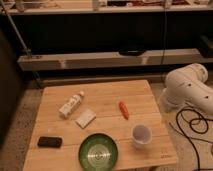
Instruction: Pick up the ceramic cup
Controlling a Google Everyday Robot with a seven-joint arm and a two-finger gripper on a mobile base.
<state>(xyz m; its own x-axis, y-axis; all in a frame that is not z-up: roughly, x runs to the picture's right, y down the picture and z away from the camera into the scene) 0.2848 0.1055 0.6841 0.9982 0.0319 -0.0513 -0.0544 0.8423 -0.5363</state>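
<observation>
A light wooden slatted tabletop point(107, 92) stands on a speckled floor, seen from above and in front. The ceramic cup point(141, 135), small, white and upright, sits near the front right corner, open side up. To its left, apart from it, a round green plate point(98, 152) rests at the front edge. A small orange-red object point(123, 110) lies behind the cup. A white plastic bottle point(71, 104) lies on its side toward the left, with a flat white packet point(85, 118) just beside it. A flat black object point(50, 142) lies at the front left. The robot's white arm point(187, 89) bulks beside the table's right edge, above black cables point(194, 124). Its end effector does not show here, so I cannot tell whether it is apart or together.
</observation>
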